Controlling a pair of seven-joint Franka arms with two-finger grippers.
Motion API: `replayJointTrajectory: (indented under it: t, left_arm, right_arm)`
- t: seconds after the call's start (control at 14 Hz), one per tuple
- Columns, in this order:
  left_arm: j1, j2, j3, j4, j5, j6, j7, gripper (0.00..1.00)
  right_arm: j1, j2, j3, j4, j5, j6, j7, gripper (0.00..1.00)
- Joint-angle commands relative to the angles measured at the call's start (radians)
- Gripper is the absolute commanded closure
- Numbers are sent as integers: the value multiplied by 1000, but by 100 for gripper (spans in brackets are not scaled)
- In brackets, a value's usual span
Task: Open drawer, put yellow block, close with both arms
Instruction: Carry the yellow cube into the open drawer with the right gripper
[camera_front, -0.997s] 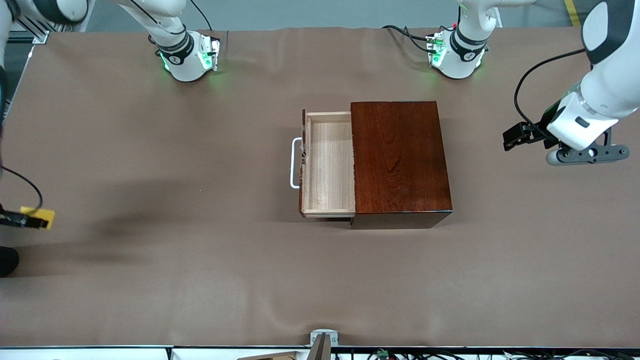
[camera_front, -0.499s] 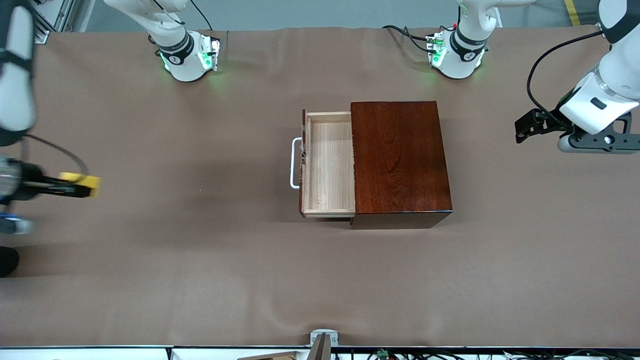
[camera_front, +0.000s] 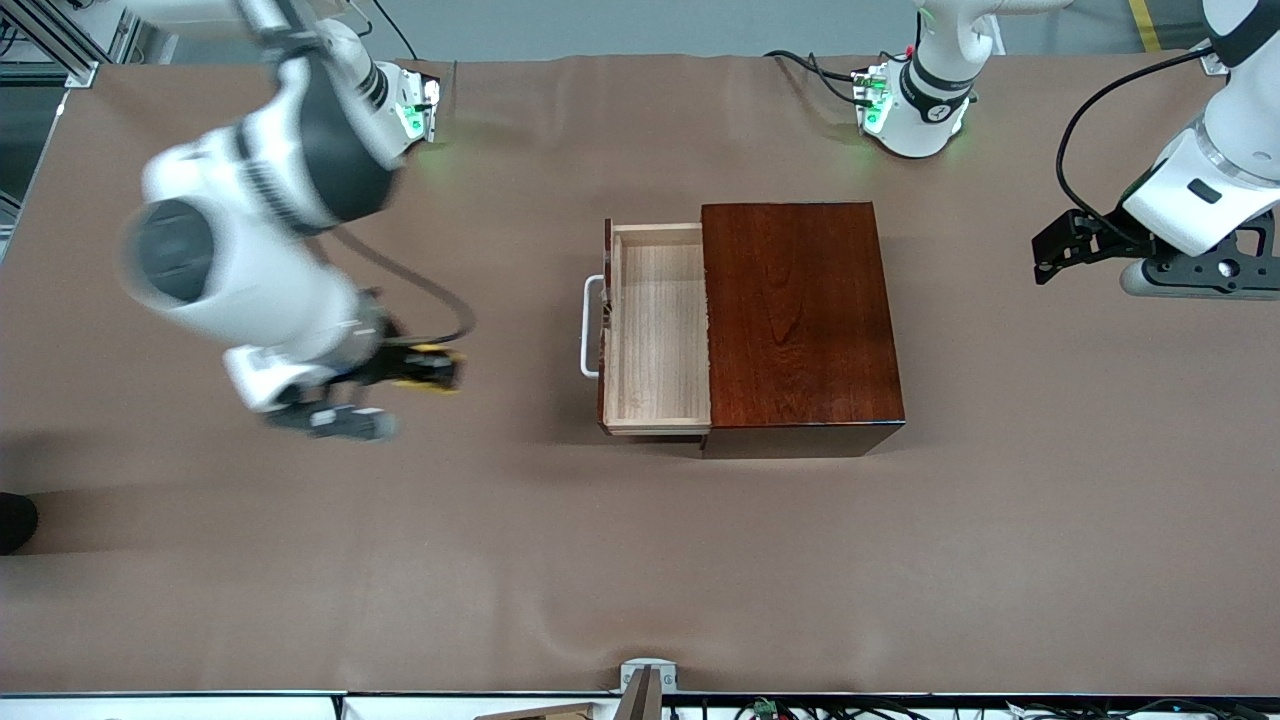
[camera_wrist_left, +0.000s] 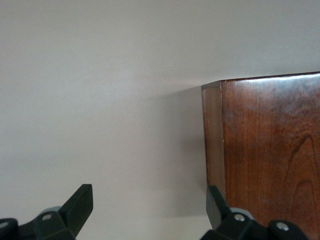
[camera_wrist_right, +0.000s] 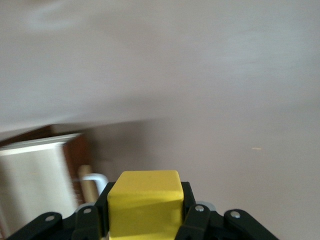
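Yellow block clamped in right hand.

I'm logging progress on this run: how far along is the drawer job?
Done: the drawer stands pulled out of the box, its tray bare. In hand: the right gripper, shut on the yellow block, is over the table short of the handle. Left: drop the block in and close; the left gripper waits open at the box's other end.

White jointed arms, dark grey joints, black cables, black end effectors, green-lit round bases.
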Motion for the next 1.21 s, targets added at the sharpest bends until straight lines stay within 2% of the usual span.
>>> replayJointTrajectory:
  t: [0.0, 0.57, 0.78, 1.14]
  left_arm:
    - [1, 41, -5, 76, 13, -25, 2, 0]
    - [-3, 39, -8, 87, 4, -25, 3, 0]
    - [-2, 39, -7, 87, 4, -25, 3, 0]
    - [-2, 38, -8, 87, 3, -25, 3, 0]
  right_arm:
    - [123, 44, -19, 1, 13, 118, 68, 100]
    - [255, 164, -20, -2, 4, 310, 54, 100]
    - [260, 202, -20, -7, 7, 412, 54, 100]
    - [290, 266, -20, -8, 2, 485, 62, 100]
